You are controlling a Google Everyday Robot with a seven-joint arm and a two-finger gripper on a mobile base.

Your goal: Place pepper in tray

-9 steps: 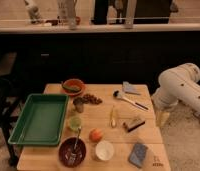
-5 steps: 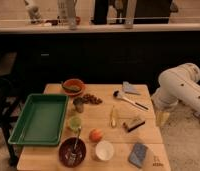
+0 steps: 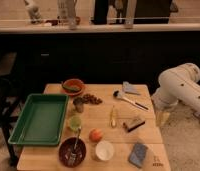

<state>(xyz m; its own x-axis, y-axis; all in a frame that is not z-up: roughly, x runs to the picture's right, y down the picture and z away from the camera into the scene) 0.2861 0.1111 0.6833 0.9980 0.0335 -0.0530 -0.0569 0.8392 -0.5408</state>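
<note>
The pepper [image 3: 70,89] is a slim dark green piece lying in the small orange bowl [image 3: 73,86] at the table's back left. The large green tray [image 3: 26,129] sits on the table's left side, just in front of and left of that bowl, and holds nothing. My gripper [image 3: 162,119] hangs at the end of the white arm [image 3: 182,87] off the table's right edge, pointing down, far from the pepper and the tray.
On the wooden table are a pale green cup [image 3: 74,122], an orange-red fruit [image 3: 95,135], a dark bowl with a spoon [image 3: 72,150], a white cup [image 3: 104,150], a blue sponge [image 3: 139,154], a brush [image 3: 133,124], a yellow item [image 3: 112,116] and a spatula [image 3: 128,99]. A dark counter stands behind.
</note>
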